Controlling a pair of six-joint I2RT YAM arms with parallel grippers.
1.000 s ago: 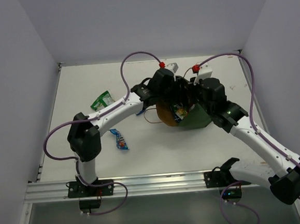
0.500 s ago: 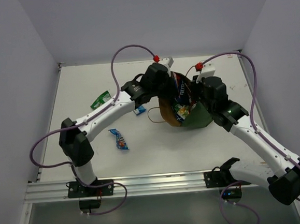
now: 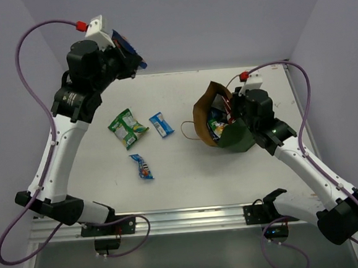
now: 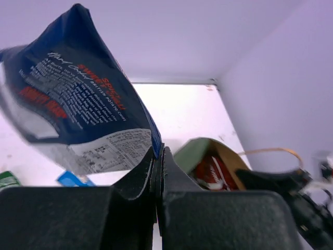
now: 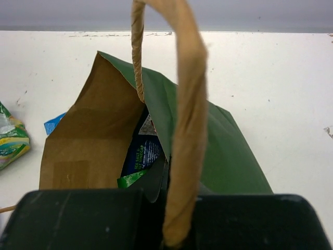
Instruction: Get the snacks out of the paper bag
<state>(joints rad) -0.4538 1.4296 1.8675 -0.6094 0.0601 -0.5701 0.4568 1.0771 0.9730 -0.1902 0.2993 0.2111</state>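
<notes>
White table (image 3: 188, 170), lilac walls (image 3: 176, 22). Left pincer (image 4: 158, 156) clenched on dark blue packet (image 4: 78, 104), high over far-left corner: lower beside green packet (image 3: 127, 127) before you release. Right pincer (image 3: 226, 119) clamps paper bag (image 3: 238, 138) rim; hold mouth open.

The top external camera looks steeply down from above and behind both arm bases, far enough back to take in the whole white bench (image 3: 189, 189) and the pale lilac walls (image 3: 176, 22) around it. The left wrist camera rides high near the far left corner, right behind the left tool (image 4: 159, 156). It faces across the bench toward the far right corner, with a dark blue crinkly foil packet (image 4: 78, 104) close before its lens. The right wrist camera sits low behind the right tool (image 5: 165, 187), facing the far wall, very near the tall dark green paper bag (image 5: 229, 146) with brown kraft inside. All three views share that bag's open mouth and a small blue-white packet (image 3: 161, 124).
</notes>
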